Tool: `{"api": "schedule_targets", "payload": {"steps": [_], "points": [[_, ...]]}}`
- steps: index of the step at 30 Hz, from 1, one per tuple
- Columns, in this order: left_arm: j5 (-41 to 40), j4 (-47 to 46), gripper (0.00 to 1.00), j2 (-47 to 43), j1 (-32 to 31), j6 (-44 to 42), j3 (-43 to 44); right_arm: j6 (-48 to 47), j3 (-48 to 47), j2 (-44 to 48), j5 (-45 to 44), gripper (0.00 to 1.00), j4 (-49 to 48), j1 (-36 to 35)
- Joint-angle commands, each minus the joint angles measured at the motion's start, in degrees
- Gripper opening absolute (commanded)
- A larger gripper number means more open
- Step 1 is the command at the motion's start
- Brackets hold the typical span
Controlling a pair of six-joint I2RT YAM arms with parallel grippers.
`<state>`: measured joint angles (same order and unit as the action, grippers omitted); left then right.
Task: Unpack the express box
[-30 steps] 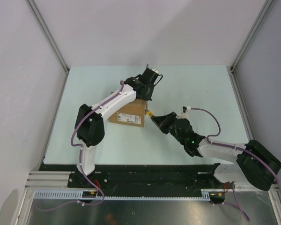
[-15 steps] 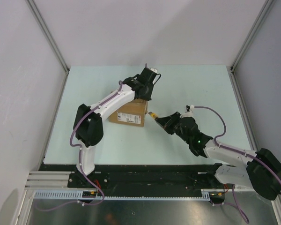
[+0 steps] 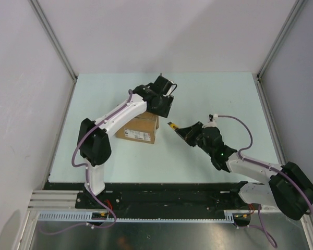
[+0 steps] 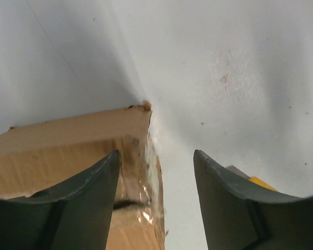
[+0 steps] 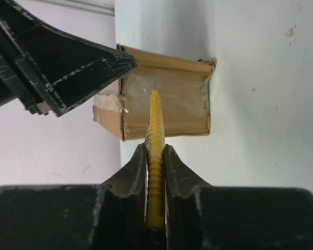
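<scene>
R arm's knife (image 5: 155,122) aimed at the express box (image 3: 137,130), small gap between them

right gripper (image 5: 155,152) is clamped tight on the yellow knife handle, tip sticking out fwd. Going out from that tip: the box sits on the table (image 3: 214,94) off to the robot's left of it, near but not touching, w/ its short taped end facing the blade. Box long axis runs roughly left-right in the top view and the knife points pretty much along it, so imo the next move is basically a straight push fwd into the tape (image 5: 141,96). left gripper (image 3: 159,104) hangs over the box corner nearest the knife, jaws apart, nothing in them, one finger above cardboard, other above bare table. R arm has the tool and is nearer the end face, L looks placed to steady the box. Box looks shut afaict
</scene>
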<state>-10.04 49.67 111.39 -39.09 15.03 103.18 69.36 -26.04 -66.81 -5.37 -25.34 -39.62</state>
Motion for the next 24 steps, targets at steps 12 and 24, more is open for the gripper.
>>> {"api": "schedule_targets", "payload": {"steps": [12,24], "points": [[1.87,4.65,0.75,-9.78,0.51,-1.40,1.34,-5.11,-0.50,-6.23,7.38,0.00,-14.99,0.24],[4.33,3.86,0.29,-12.61,0.42,-0.09,-8.34,-4.85,-2.08,-10.00,8.27,0.00,-19.13,-0.72]]}}
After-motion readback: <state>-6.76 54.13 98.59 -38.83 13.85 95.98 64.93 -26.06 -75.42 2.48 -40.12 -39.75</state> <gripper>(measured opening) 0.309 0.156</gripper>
